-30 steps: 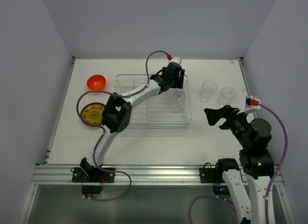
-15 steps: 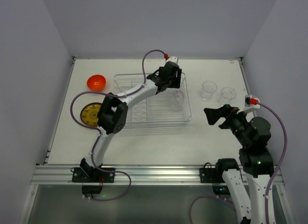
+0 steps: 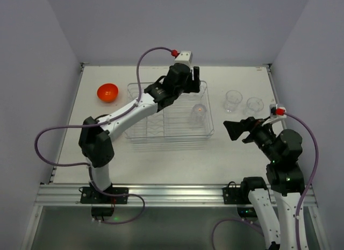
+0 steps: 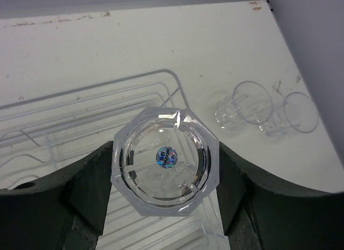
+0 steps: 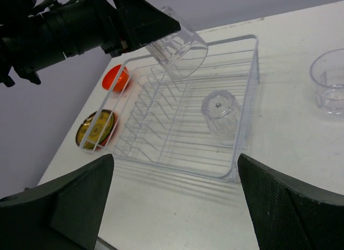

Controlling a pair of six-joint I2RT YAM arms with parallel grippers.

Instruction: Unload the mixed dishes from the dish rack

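My left gripper (image 3: 188,87) is shut on a clear cup (image 4: 165,161), held tilted in the air above the far right corner of the dish rack (image 3: 166,133). The right wrist view shows this cup (image 5: 180,45) clear of the rack (image 5: 244,99). A second clear cup (image 3: 197,114) stands upside down inside the rack's right end. Two more clear cups (image 3: 233,100) (image 3: 254,105) stand on the table right of the rack. My right gripper (image 3: 236,129) hangs open with nothing in it, near the rack's right front corner.
An orange bowl (image 3: 107,92) sits on the table left of the rack. A yellow-brown plate (image 5: 97,129) lies at the rack's left front, with an orange rim showing under it. My left arm's elbow (image 3: 97,145) covers that plate from above.
My left gripper has risen and drawn slightly left with the clear cup in it, and its elbow has swung out to the left. The right gripper has barely shifted.
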